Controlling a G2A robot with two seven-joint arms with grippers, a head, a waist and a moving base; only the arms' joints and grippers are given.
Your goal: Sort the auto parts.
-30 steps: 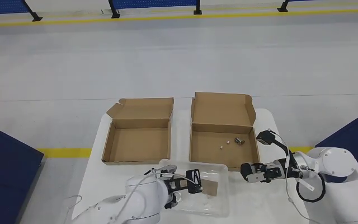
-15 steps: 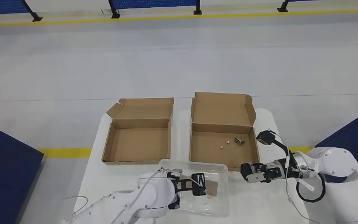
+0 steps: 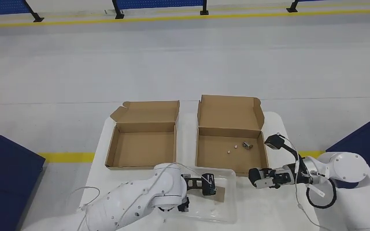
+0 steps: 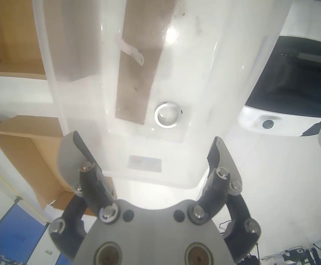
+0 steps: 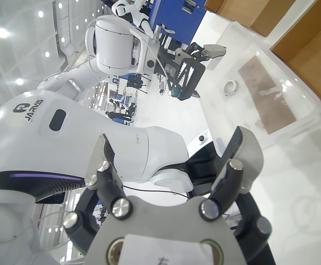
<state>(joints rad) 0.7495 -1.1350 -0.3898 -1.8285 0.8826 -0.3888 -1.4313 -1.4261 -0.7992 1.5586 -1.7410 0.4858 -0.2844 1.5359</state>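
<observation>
Left wrist view: left pincer (image 4: pixel 145 140) released, empty, over clear tray (image 4: pixel 54 62). Metal ring (image 4: pixel 166 114) flat on tray floor, beside brown patch (image 4: pixel 140 62). Judged light, stiff, slippery; grip across outer rim. Tray at 6 o'clock of right cardboard box (image 3: pixel 231 151). Right pincer (image 5: pixel 171 136) released, at tray's 3 o'clock.

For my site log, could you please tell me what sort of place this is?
Probably a robot test hall: grey floor with yellow lines, high ceiling lights, another robot behind.
</observation>
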